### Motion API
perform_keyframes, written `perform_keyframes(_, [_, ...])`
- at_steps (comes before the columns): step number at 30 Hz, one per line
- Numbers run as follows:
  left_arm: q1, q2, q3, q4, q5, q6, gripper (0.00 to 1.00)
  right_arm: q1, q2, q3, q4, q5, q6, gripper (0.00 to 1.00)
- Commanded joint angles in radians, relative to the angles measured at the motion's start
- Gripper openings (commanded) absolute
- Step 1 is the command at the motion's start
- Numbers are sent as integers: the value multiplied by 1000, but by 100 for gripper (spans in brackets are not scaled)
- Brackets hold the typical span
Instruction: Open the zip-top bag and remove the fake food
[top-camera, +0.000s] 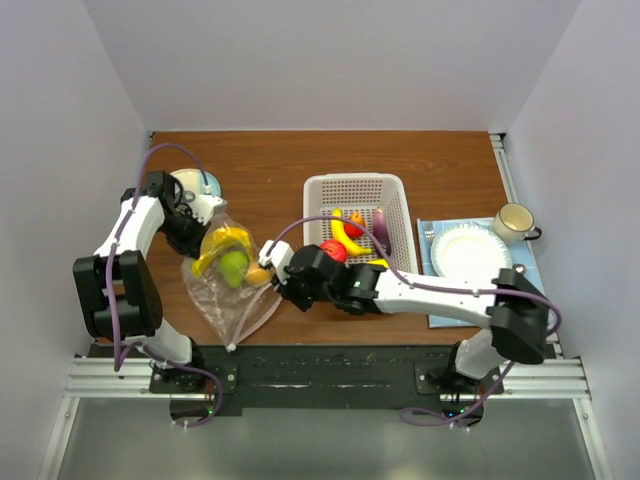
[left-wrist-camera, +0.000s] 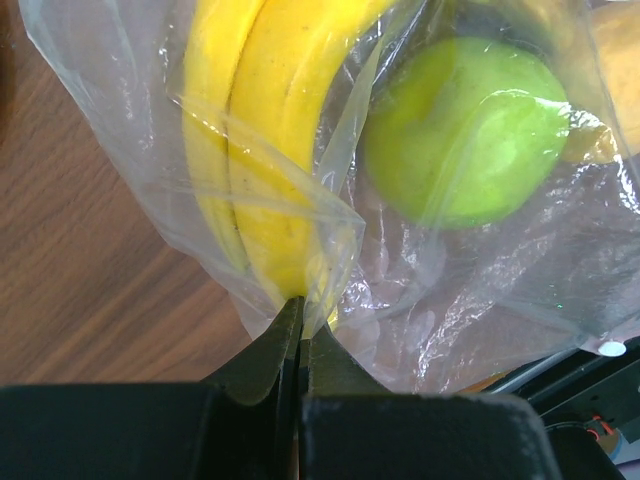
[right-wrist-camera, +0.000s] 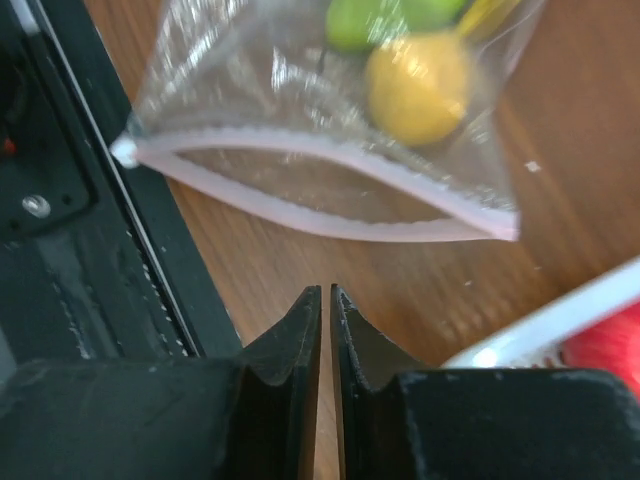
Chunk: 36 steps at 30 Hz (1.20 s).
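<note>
The overhead view places the zip-top bag (top-camera: 228, 300) on the left half of the table (top-camera: 430, 160), stretched from the left gripper (left-wrist-camera: 300, 305) toward the near edge. Only the left wrist view shows the grip itself: the jaws are pressed together on a pinch of the bag's clear plastic, right below 2 yellow bananas (left-wrist-camera: 265, 120), with a green fruit (left-wrist-camera: 465, 130) beside them inside the bag. The right wrist view gives the other end. There the pink zipper strip (right-wrist-camera: 330, 215) is parted into an open mouth, and a yellow-orange fruit (right-wrist-camera: 418, 88) sits inside just behind it. The right gripper (right-wrist-camera: 325, 292) hangs short of that mouth, its jaws drawn nearly together with a thin slit between them and nothing in it. From above, and in part from the right wrist, the white basket (top-camera: 320, 190) shows at mid-table, holding a banana (top-camera: 348, 238), a red fruit (top-camera: 335, 251) and a purple eggplant (top-camera: 380, 225). A plate (top-camera: 470, 258) and a mug (top-camera: 512, 222) stand to its right.
</note>
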Motion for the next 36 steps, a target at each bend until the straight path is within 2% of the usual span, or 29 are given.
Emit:
perform_keyframes(1, [-3, 16, -7, 45, -39, -13, 0, 2, 62, -2, 110, -54, -15, 14])
perform_keyframes(2, [-3, 15, -5, 44, -39, -13, 0, 0, 76, 2, 121, -54, -17, 16])
perform_keyframes(6, [-3, -1, -2, 31, -42, -10, 0, 0, 155, 40, 182, -103, -20, 47])
perform_keyframes(9, [-3, -4, -4, 25, -41, -3, 0, 2, 221, 63, 228, -105, -20, 61])
perform_keyframes(12, [-3, -7, -8, 27, -39, -2, 0, 2, 292, 100, 251, -108, -23, 68])
perform_keyframes(19, [-3, -8, -30, 36, -42, 7, 0, -10, 389, 157, 305, -7, -41, 74])
perform_keyframes(21, [-3, -5, -34, 31, -36, 15, 0, -9, 399, 168, 330, 67, -50, 80])
perform_keyframes(27, [-3, 4, -69, 27, -31, 47, 0, -10, 441, 186, 416, 246, -106, 82])
perform_keyframes(36, [-3, 24, -128, 34, -56, 89, 0, -10, 527, 257, 440, 306, -173, 84])
